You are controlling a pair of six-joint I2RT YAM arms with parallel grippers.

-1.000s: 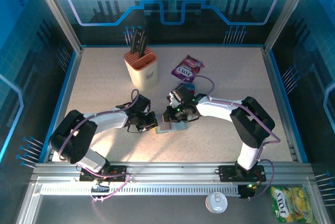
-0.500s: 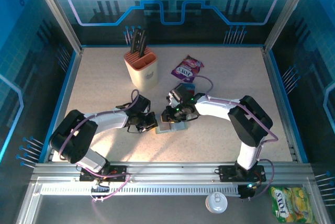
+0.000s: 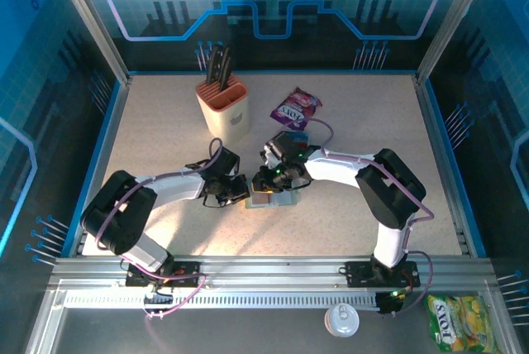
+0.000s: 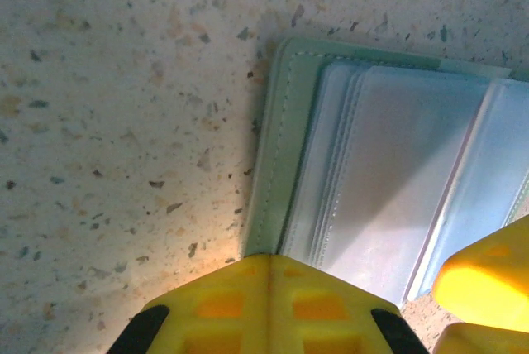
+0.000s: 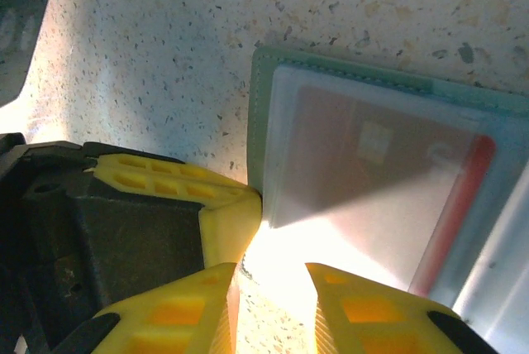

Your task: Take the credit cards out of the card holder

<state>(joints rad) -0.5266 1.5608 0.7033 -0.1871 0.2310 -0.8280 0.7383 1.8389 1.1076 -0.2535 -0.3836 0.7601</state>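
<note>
Holder [image 3: 281,200] open and flat on speckled table [image 3: 165,147], about mid-table and a little toward the near edge, between the two grippers. Grey-green stitched rim around it, clear sleeves [image 4: 388,180] layered inside, seen close up from the left wrist. In the right wrist view, red card [image 5: 372,164] tucked in the top sleeve, a pale chip square on its face and a brighter red strip along its right end; fully inside the holder, not drawn out. No telling whether other cards sit beneath

Left gripper [image 4: 269,267] with both yellow fingers pressed together, no gap, tips down at the holder's near-left corner and touching its rim; nothing visibly pinched. From above, left gripper [image 3: 240,193] just left of the holder

Right gripper [image 5: 273,275] with fingers a little apart, bright glare on bare table in the gap, nothing clamped. Tips right at the holder's near edge, the right-hand one overlapping the sleeve's edge, contact hard to judge. Just beside it, a finger of the left gripper against the rim. From above, right gripper [image 3: 263,184] over the holder's left part, nearly meeting the left one

Farther back, beige-and-orange knife block [image 3: 223,107] upright with dark handles, left of centre; purple snack packet [image 3: 296,108] to its right, well apart from the holder. Off the table, in front of the rail [image 3: 264,265], a white lid [image 3: 341,319] and a yellow-green packet [image 3: 453,321]
</note>
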